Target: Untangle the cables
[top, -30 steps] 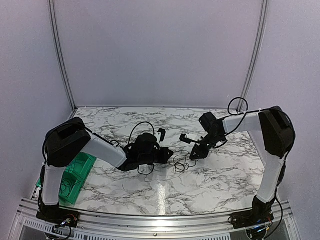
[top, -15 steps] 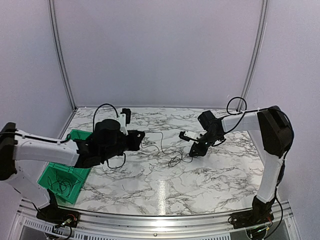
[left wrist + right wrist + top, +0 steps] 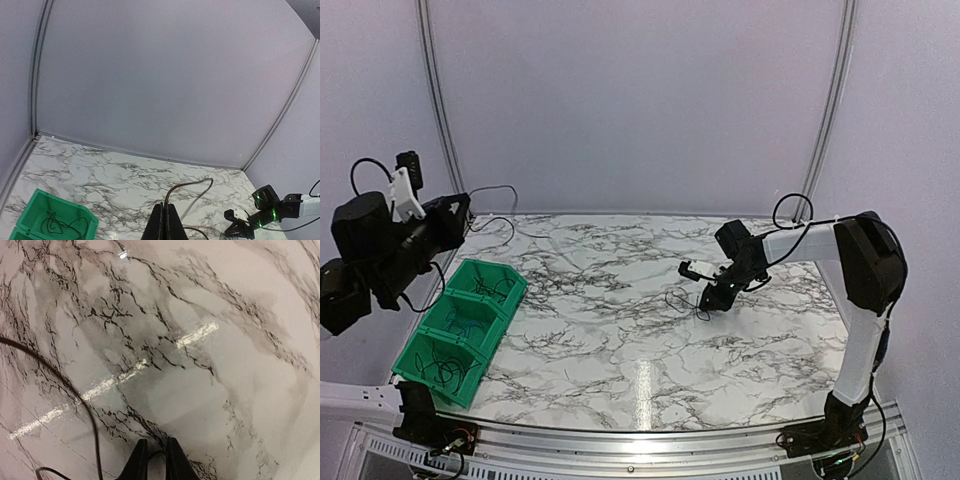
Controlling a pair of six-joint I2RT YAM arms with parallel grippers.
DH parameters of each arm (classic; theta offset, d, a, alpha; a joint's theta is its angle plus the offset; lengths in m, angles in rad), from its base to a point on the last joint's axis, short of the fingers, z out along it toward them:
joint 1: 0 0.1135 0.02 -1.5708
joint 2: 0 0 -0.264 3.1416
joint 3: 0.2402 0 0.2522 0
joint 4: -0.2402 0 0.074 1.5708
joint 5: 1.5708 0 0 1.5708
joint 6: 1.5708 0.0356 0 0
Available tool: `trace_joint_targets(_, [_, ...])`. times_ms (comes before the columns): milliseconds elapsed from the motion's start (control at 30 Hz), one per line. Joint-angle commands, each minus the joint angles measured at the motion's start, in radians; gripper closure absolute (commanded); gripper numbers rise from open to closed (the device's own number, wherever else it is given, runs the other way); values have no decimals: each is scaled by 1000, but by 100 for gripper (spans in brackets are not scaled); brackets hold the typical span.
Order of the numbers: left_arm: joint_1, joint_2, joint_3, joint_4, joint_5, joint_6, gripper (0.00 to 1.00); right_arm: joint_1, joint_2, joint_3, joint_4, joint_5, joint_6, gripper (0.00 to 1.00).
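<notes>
Seemingly well along: the bin [image 3: 492, 270] at 9 o'clock holds cables [image 3: 55, 222]. The left gripper [image 3: 164, 212] clamps one wire [image 3: 192, 186] aloft in tight jaws. The right gripper [image 3: 156, 442], jaws narrow, rests at the remaining tangle [image 3: 682, 300] at 3 o'clock.

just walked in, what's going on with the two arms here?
Cable untangling, partway through. The left gripper is shut on one black cable and holds it high at the table's far left, near the green bin, whose compartments have thin cables in them. The right gripper sits low on the marble table, part open at the small tangle at centre-right.
</notes>
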Motion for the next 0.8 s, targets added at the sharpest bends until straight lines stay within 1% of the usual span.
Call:
trace_joint_targets(0, [4, -63, 146, -276, -168, 65, 100, -5, 72, -21, -52, 118, 14, 85])
trace_joint_targets(133, [4, -112, 229, -342, -246, 112, 100, -5, 86, -18, -56, 123, 14, 84])
trace_joint_targets(233, [4, -109, 271, -377, -262, 130, 100, -5, 89, -15, -61, 125, 14, 85])
trace_joint_targets(433, [3, -57, 293, -423, -187, 101, 100, -5, 74, -14, -62, 124, 14, 86])
trace_joint_targets(567, [4, -29, 286, -477, -150, 42, 100, -5, 70, -17, -62, 123, 7, 86])
trace_joint_targets(667, [4, -2, 278, -543, -114, -16, 100, -6, 71, -17, -64, 121, 8, 86])
trace_joint_targets(767, [3, 23, 271, -625, -115, -63, 100, -5, 73, -15, -67, 116, 6, 86])
